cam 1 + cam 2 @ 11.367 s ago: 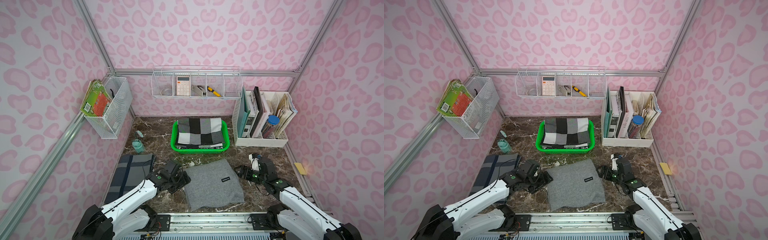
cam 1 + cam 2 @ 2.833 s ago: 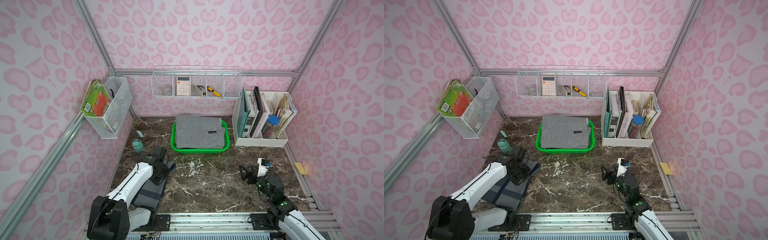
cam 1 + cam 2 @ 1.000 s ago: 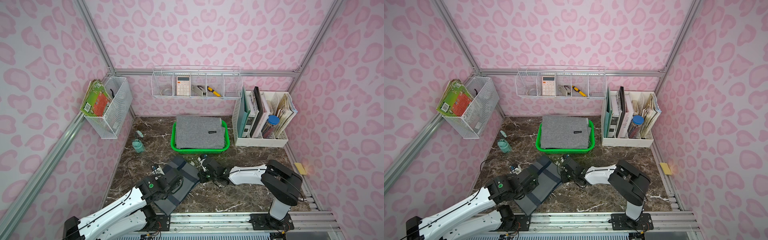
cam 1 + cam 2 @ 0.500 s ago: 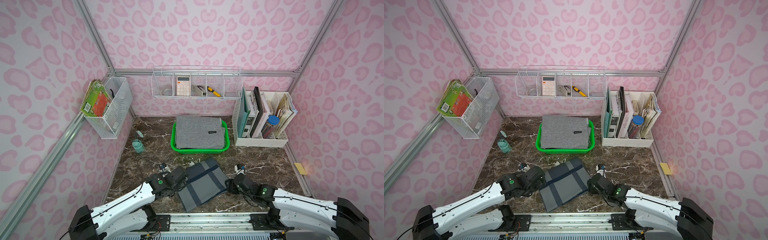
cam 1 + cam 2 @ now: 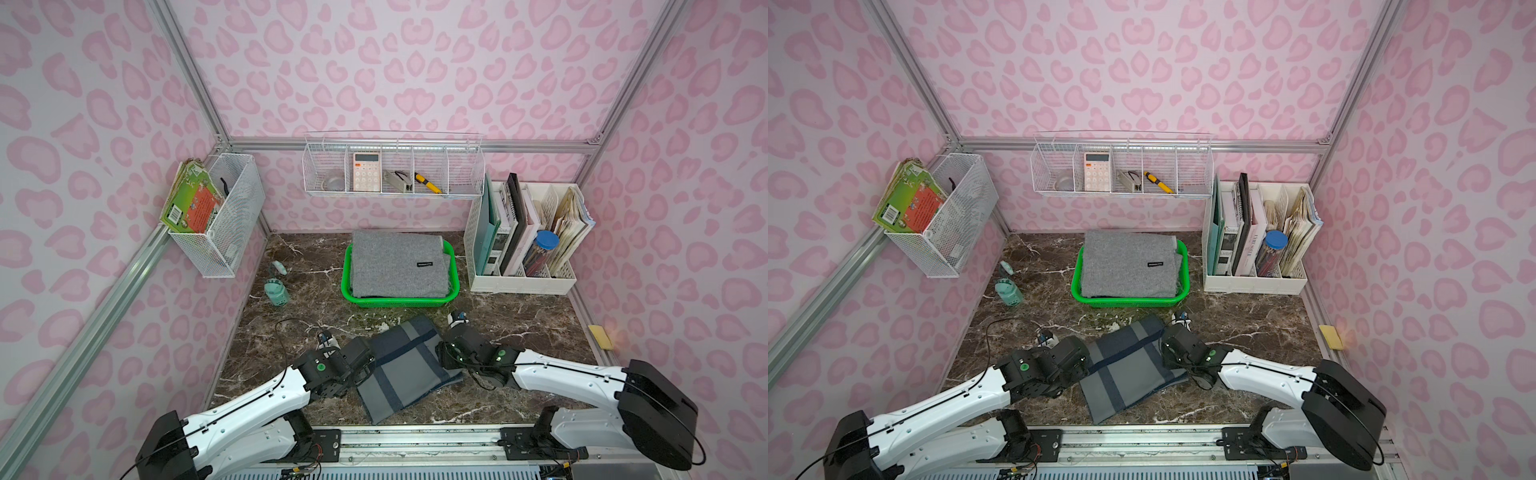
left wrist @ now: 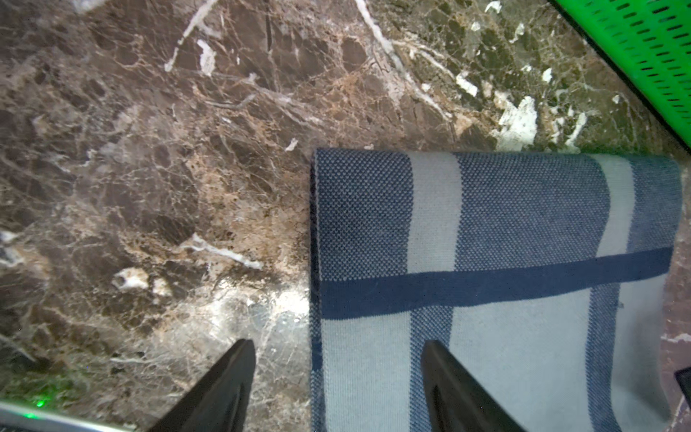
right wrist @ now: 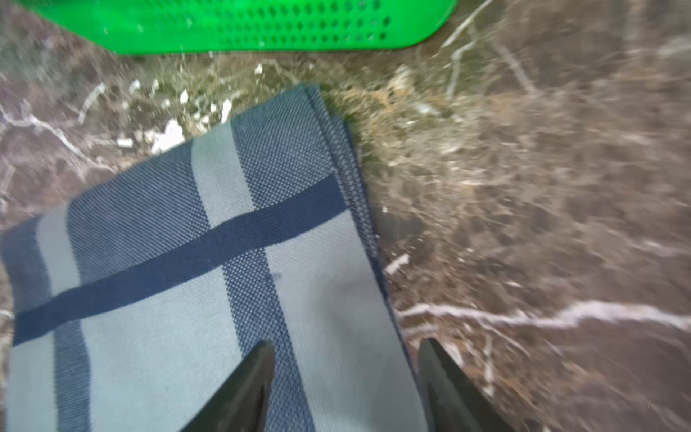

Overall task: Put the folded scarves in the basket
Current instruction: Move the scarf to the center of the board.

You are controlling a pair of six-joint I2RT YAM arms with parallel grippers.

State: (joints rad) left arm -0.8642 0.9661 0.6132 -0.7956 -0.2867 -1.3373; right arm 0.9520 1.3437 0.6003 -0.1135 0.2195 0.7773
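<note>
Two risks loomed on the surface [image 5: 519, 328]: the basket [image 5: 398, 302], heaped with grey cloth [image 5: 395, 262], could shed the folded scarf [image 5: 405, 368] lying before it, and the open, empty left gripper [image 6: 336, 348] and right gripper [image 7: 344, 346], seemingly astride its edges, might pinch only top layers.

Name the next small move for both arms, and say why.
The folded blue scarf lies flat on the table, short of the green basket. The left gripper and right gripper each have open jaws straddling one of its side edges. So probably draw both back outward from those edges, without closing yet.
</note>
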